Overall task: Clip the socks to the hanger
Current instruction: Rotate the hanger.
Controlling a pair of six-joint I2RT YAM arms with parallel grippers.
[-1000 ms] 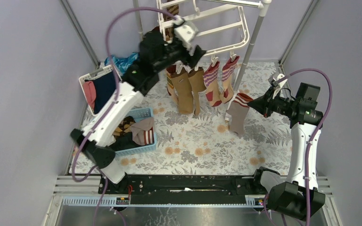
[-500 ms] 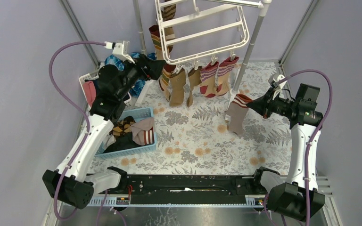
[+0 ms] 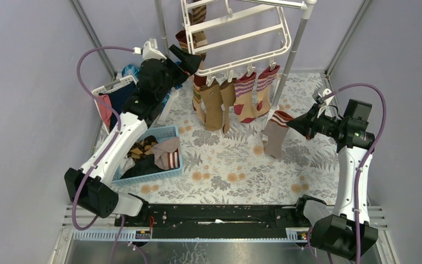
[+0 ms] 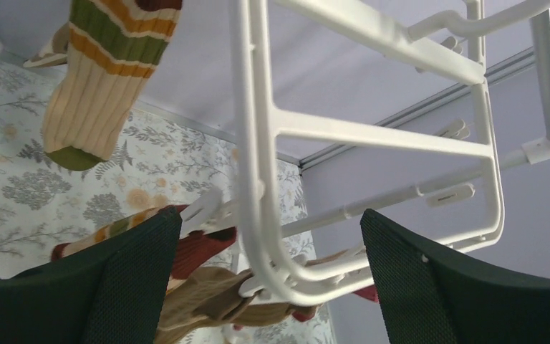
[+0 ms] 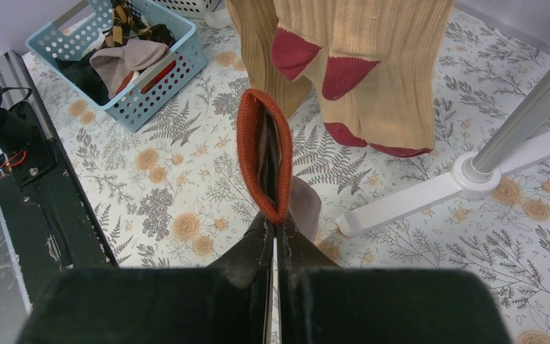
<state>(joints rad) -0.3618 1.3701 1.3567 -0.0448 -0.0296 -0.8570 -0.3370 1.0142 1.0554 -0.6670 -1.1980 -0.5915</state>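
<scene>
The white hanger stands at the back on a pale pole. Two tan socks with red toes and striped red cuffs, and plain brown socks, dangle from clips on its front rim. A brown-yellow-green striped sock hangs at the frame's left side. My left gripper is open at the hanger's front left corner, and in the left wrist view the frame rim runs between the fingers. My right gripper is shut on the red cuff of a tan sock that hangs from it right of the pole base.
A small blue basket with more socks sits on the floral cloth at left. Behind it leans a white laundry basket with navy and pink garments. The stand's white feet spread over the floor near the held sock.
My left arm came off the hanger's front rim, swung left and lower, then returned to the frame's left corner with its jaws opening wide. The hung socks swayed. The right arm stayed put.
</scene>
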